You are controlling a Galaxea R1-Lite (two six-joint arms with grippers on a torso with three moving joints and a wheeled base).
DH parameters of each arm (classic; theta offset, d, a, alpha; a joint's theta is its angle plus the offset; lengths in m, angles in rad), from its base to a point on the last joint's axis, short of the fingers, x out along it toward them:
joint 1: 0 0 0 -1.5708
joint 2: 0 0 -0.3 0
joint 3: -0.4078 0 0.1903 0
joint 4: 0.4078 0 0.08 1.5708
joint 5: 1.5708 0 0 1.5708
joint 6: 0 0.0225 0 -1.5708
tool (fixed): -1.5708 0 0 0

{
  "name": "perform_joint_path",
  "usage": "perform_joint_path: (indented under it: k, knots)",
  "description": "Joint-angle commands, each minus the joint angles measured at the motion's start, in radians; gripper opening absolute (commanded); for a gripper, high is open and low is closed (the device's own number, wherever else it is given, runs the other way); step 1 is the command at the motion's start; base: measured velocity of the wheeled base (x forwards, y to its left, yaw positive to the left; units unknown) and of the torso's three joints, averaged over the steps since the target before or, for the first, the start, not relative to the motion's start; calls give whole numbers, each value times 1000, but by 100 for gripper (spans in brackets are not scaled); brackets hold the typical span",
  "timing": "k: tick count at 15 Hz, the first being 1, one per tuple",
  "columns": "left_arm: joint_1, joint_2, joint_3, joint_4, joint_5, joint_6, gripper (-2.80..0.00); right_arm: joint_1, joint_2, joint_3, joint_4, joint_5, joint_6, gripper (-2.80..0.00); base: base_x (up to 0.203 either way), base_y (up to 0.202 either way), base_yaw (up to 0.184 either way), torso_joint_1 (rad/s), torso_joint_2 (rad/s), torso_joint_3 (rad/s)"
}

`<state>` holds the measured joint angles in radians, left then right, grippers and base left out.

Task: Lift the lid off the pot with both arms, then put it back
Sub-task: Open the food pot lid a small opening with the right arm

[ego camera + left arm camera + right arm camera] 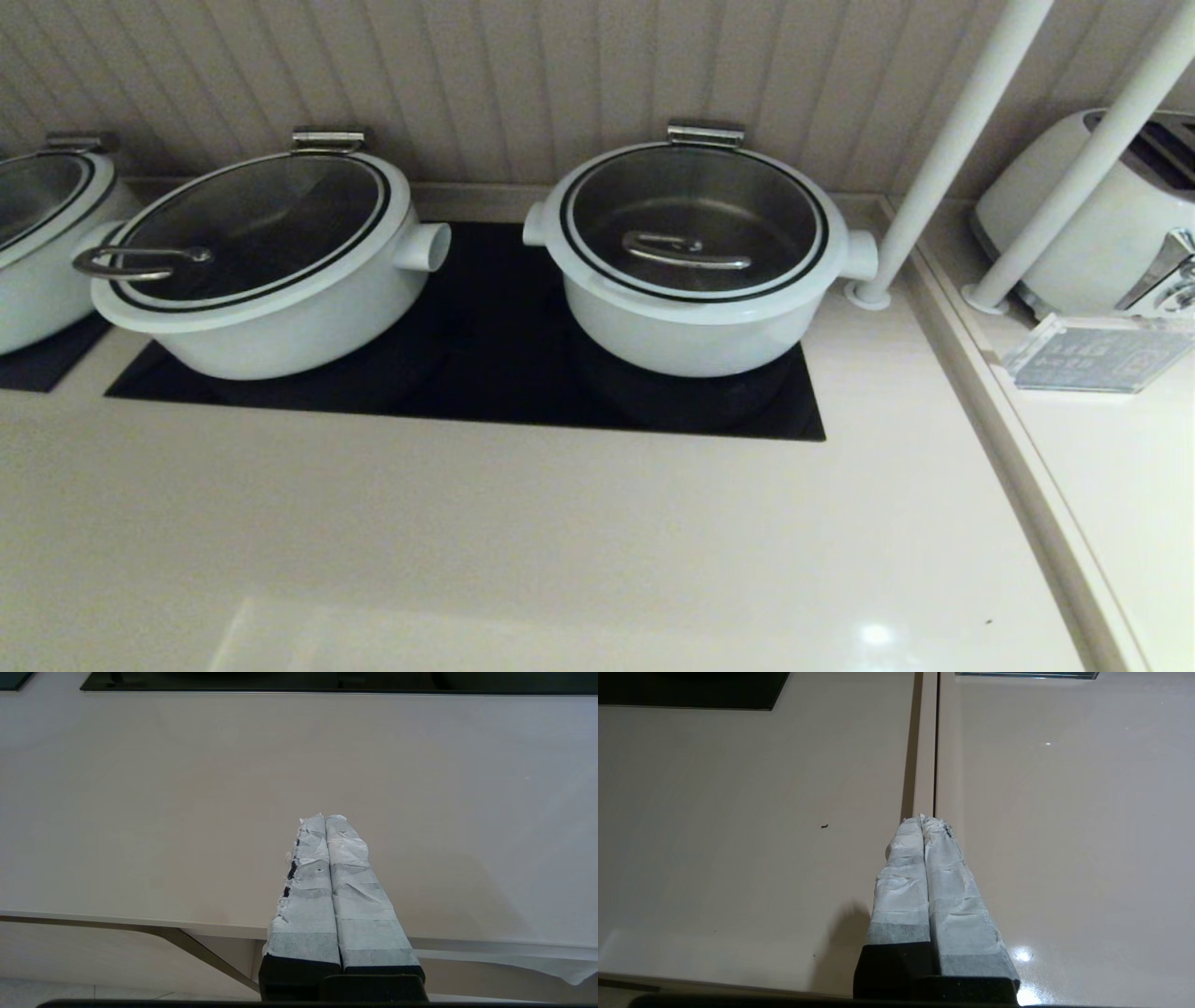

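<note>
Two white pots share the black cooktop panel [485,327] in front of you, and the one you want is the right-hand one. Its lid [695,222] sits flat and closed on the pot [691,327], the curved steel loop handle [686,250] lying across the centre of the glass. You can see a stubby white side handle [861,256] on the pot's right and a steel hinge bracket [706,134] at its far rim. To its left stands the wider pot [271,308] with a loop-handled lid [252,229], and part of a third pot [42,243] shows at the far left edge.

Neither arm appears in your head view. The left gripper [325,817] hovers over the bare beige counter [523,523] near its front edge, its paper-wrapped fingers [308,896] pressed together on nothing. The right gripper [923,819] is likewise closed and empty, fingers [957,896] together, above the counter by the seam [934,742] between two surfaces.

Right of the pot you have two white poles [943,159], a white toaster [1092,215] and a clear acrylic sign [1088,353].
</note>
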<state>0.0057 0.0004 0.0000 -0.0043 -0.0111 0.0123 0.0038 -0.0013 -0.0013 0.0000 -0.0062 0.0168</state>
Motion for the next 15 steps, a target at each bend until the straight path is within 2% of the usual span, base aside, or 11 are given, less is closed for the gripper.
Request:
perform_joint_path:
  k: [1, 12, 15]
  knots:
    - [1, 0, 0, 0, 0, 0, -280, 1, 1, 0, 0, 0, 0, -280, 0, 0, 0, 0, 0, 0]
    - [0, 0, 0, -2, 0, 1, -280, 1, 1, -17, 9, 12, -46, -280, 0, 0, 0, 0, 0, 0]
    - [-3, 0, 0, -2, 0, 1, -280, 1, 83, -101, 15, 73, -43, -280, 0, 0, 0, 0, 0, 0]
